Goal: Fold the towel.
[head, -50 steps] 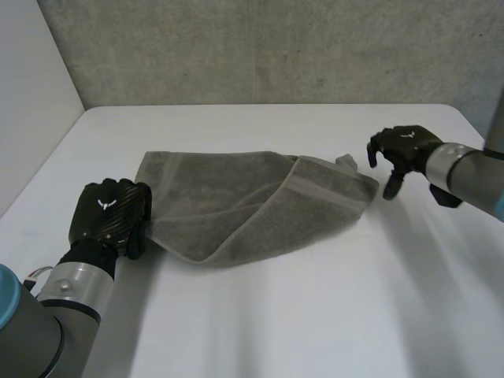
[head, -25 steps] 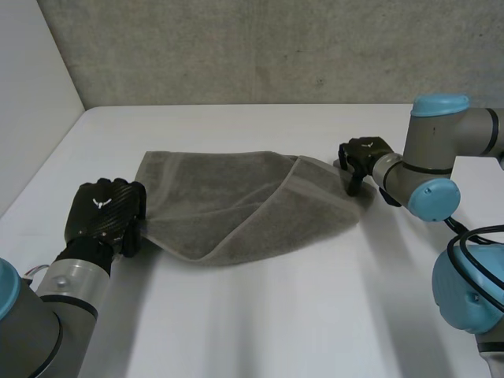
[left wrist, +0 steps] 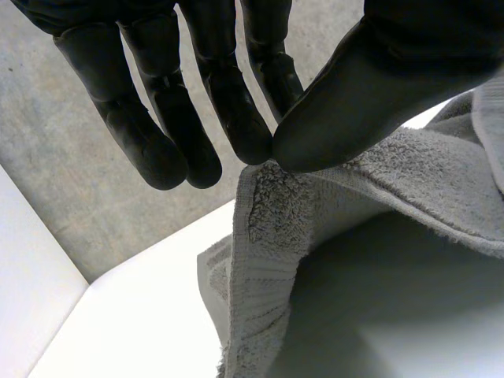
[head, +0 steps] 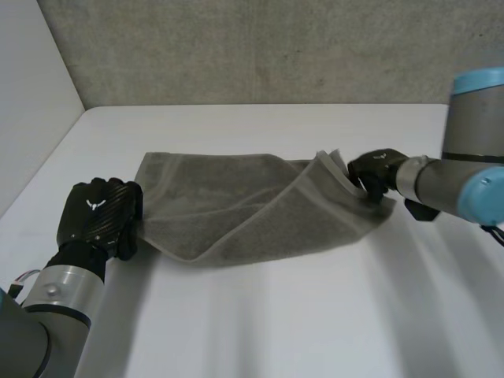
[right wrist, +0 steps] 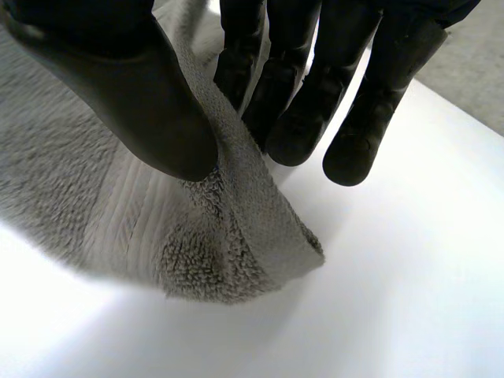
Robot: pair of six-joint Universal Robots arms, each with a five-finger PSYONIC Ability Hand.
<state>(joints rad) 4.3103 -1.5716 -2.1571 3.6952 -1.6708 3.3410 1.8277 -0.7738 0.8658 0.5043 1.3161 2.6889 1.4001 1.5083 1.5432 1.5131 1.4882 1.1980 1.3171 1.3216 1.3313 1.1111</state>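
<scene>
2 hands, 1 towel (head: 236,206): left hand (head: 98,219), raised above the surface (head: 276,323), pinches a corner; right hand (head: 372,173) pinches the opposite end.

Towel (head: 236,206) corner hidden behind the left hand (head: 98,217); right arm (head: 461,183) cut off at the edge.

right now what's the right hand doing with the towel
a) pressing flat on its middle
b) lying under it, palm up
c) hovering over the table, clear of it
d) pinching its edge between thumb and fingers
D: in the right wrist view the right hand has an edge of the towel pinched between its thumb and fingers, and the head view puts that hand at the towel's right end.
</scene>
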